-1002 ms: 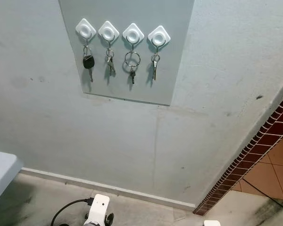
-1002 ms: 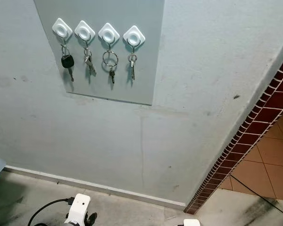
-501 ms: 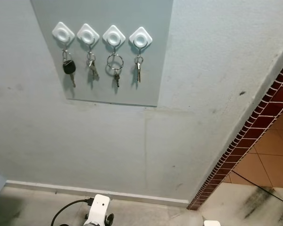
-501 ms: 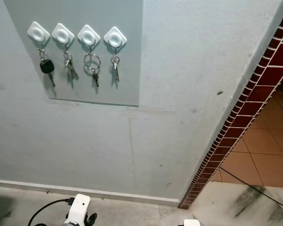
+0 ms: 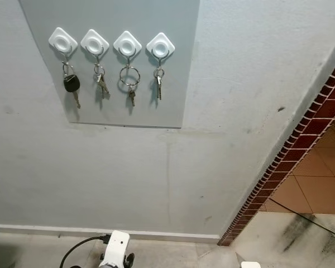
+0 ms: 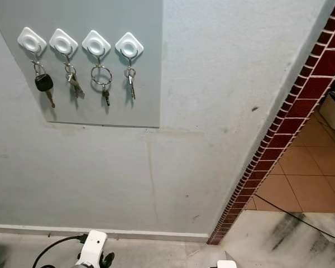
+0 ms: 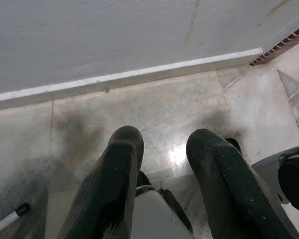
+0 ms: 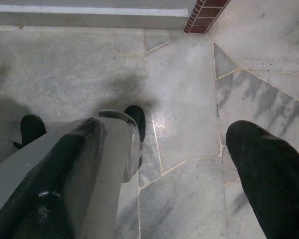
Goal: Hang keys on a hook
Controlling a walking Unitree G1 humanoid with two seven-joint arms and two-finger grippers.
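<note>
Four white diamond-shaped hooks (image 5: pixel 127 43) sit in a row on a grey panel (image 5: pixel 173 84) high on the wall. Every hook carries keys: a black car key (image 5: pixel 71 84) on the far left, a small bunch (image 5: pixel 101 85), a large ring with a key (image 5: pixel 129 76), and a slim key (image 5: pixel 158 85) on the right. Both arms hang low, far below the panel. My left gripper (image 7: pixel 165 144) is open over the marble floor, with nothing between its fingers. My right gripper (image 8: pixel 167 134) is open wide and also holds nothing.
A dark red tiled border (image 5: pixel 293 145) runs diagonally down the wall's right edge, with terracotta floor tiles (image 5: pixel 318 190) beyond it. A black cable (image 6: pixel 290 215) lies on the floor at the right. White skirting (image 5: pixel 100 230) lines the wall's base.
The camera has turned right, so the panel sits further left in the picture and the white table corner has dropped out. Both arms hang as before.
</note>
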